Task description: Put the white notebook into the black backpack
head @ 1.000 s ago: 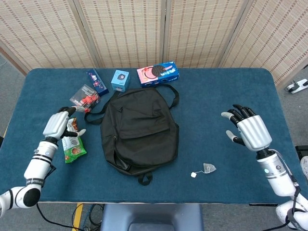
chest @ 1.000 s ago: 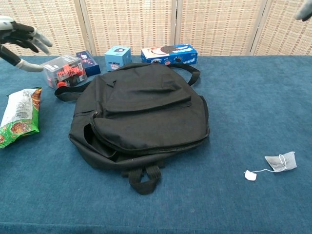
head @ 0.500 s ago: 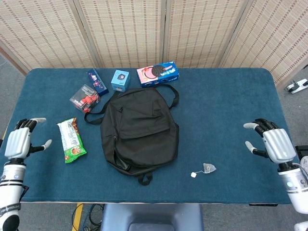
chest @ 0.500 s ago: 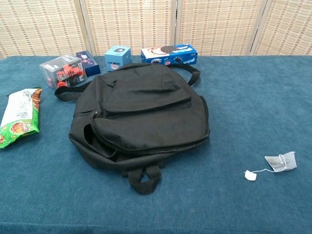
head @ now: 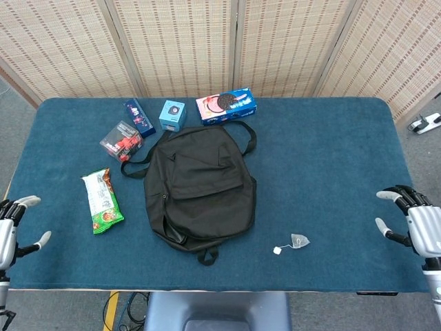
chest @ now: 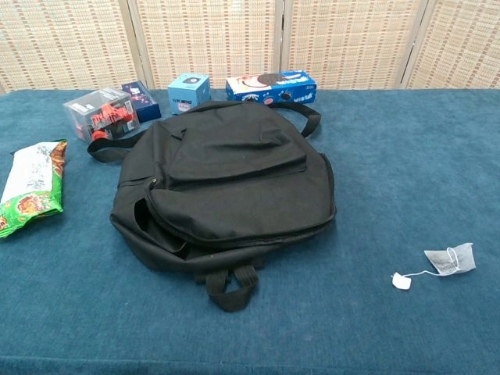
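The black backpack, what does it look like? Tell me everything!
The black backpack lies flat in the middle of the blue table. It looks like soft, floppy cloth. It has a front pocket, a zipper gaping slightly along one side, a small carry loop toward the robot, and shoulder straps curling toward the far boxes. No hand touches it.

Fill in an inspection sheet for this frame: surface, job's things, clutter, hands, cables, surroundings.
Surface: blue cloth-covered table.
Job's things: black backpack lies flat at centre, side zip gaping; white notebook nothing seen.
Clutter: green snack bag, clear box of red items, dark blue box, light blue box, cookie box, tea bag with its string.
Hands: left hand and right hand at the table's near corners, fingers apart, holding nothing.
Cables: black ones on the floor.
Surroundings: woven folding screen behind.
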Robot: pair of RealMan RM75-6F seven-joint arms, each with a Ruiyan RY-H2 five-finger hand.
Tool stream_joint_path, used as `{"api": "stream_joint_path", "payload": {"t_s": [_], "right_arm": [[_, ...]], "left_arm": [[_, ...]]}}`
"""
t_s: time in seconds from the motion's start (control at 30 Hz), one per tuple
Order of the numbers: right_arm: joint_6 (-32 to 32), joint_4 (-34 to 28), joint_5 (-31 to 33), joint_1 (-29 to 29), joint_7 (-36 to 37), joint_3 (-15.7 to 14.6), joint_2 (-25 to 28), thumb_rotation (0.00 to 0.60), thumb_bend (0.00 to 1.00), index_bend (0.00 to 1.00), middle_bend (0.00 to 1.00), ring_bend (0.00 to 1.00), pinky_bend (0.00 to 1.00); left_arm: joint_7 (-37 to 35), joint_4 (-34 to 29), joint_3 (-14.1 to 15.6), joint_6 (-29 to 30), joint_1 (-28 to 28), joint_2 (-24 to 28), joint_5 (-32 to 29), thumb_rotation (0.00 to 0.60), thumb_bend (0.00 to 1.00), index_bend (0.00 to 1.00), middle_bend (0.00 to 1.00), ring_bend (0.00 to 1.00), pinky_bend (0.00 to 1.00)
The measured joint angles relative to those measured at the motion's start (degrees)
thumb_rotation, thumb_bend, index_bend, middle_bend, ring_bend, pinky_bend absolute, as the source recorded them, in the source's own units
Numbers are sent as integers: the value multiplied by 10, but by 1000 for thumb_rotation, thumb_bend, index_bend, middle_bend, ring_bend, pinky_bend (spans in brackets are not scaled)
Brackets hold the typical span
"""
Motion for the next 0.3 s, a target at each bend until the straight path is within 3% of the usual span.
{"api": "stream_joint_path", "payload": {"t_s": [0.3], "right_arm": [[1,-10,-5,-15,-8,4,6,600,272,308,274,162,253]], "left_arm": [[38,-33,4,15,34,8,5,600,232,282,214,169,85]]}}
